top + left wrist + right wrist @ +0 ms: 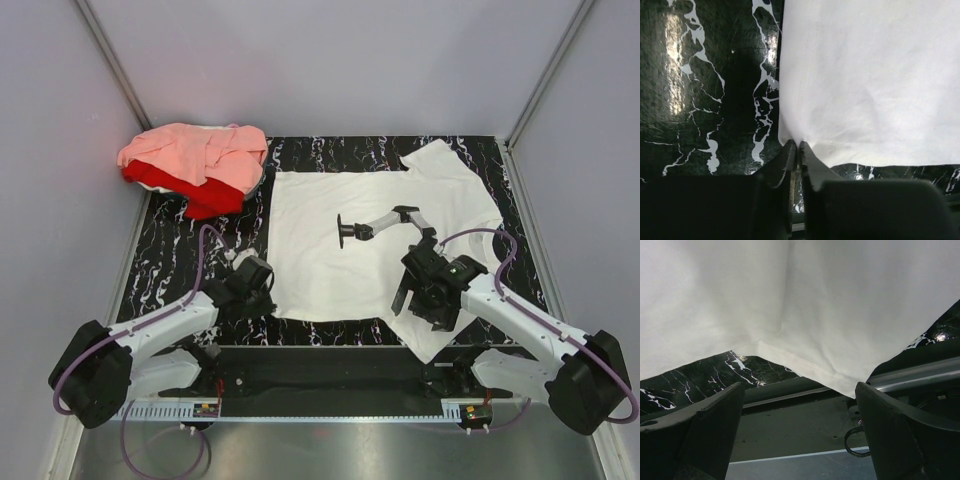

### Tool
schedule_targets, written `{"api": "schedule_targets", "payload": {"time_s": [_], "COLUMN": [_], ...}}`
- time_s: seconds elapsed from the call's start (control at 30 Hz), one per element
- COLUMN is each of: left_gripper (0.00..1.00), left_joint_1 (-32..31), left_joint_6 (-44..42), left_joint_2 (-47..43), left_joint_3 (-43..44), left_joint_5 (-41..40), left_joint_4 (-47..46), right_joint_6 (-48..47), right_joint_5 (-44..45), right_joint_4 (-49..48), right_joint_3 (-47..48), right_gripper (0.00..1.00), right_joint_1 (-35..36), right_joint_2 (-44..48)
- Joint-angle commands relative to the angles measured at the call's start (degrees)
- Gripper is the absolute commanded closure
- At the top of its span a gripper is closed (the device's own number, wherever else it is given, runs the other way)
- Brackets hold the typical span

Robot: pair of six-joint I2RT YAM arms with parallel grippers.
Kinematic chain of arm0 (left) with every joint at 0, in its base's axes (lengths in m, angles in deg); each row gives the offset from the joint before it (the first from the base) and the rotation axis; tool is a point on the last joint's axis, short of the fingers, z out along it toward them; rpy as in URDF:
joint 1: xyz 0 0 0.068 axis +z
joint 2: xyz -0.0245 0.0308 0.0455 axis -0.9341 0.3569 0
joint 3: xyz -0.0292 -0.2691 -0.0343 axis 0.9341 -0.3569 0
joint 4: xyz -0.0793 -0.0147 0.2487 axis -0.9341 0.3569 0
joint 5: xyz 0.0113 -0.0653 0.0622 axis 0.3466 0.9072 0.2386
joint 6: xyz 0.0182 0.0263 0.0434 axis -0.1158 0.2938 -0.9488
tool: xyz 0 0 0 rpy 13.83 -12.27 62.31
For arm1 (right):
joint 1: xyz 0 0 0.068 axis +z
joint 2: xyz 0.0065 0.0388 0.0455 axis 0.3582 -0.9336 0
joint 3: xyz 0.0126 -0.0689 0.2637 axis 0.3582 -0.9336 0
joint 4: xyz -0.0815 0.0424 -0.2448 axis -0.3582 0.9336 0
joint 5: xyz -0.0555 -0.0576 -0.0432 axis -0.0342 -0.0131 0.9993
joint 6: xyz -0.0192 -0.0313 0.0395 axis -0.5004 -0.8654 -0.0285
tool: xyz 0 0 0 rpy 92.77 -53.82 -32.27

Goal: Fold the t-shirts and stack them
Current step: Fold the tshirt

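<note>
A white t-shirt (330,260) with a black graphic print (375,226) lies spread flat on the black marbled table (175,255). My left gripper (268,300) is at the shirt's near left corner. In the left wrist view its jaws (797,145) are pressed together on the very tip of the white cloth (865,75). My right gripper (420,312) hovers open over the near right part of the hem, where the cloth hangs over the table's front edge. The right wrist view shows the wide jaws (799,386) with nothing between them and the hem (805,365) just beyond.
A salmon-pink t-shirt (195,150) lies crumpled on a red t-shirt (205,203) at the table's back left corner. Grey walls close in the left, back and right. A metal rail (330,412) runs along the near edge between the arm bases.
</note>
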Motion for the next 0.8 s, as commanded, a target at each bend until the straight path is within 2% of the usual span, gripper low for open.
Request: {"api": "schedule_targets", "payload": {"time_s": [0.0,0.17,0.3,0.47,0.57,0.7,0.77], "left_gripper": [1.00,1.00,1.00,1.00,1.00,1.00,1.00], "left_joint_1": [-0.3,2.6,16.3,24.1,28.4,33.9,34.4], "left_joint_6": [-0.5,-2.9,-9.7,-12.6,-12.4,-14.4,-14.8], "left_joint_2": [-2.7,-5.1,-5.9,-4.7,-1.8,1.6,2.1], "left_joint_3": [0.2,5.7,6.4,6.6,6.8,7.7,8.7], "left_joint_5": [-1.0,-8.0,-4.0,-0.5,2.4,6.4,6.6], "left_joint_4": [-1.5,8.3,9.3,7.7,6.4,4.2,4.1], "right_joint_6": [-0.4,0.7,-0.2,-0.3,0.8,2.7,4.4], "right_joint_5": [2.5,1.9,2.0,0.4,-1.7,-1.1,0.4], "right_joint_4": [0.0,-0.7,-0.8,-1.8,-3.6,-3.0,-1.3], "right_joint_3": [0.2,-0.1,0.0,-2.2,-4.6,-4.3,-1.8], "right_gripper": [0.00,0.00,0.00,0.04,0.14,0.21,0.22], "right_joint_1": [0.4,0.4,0.4,1.1,2.2,8.0,13.5], "right_joint_2": [-1.0,-2.1,-4.2,-5.7,-6.2,-10.2,-12.7]}}
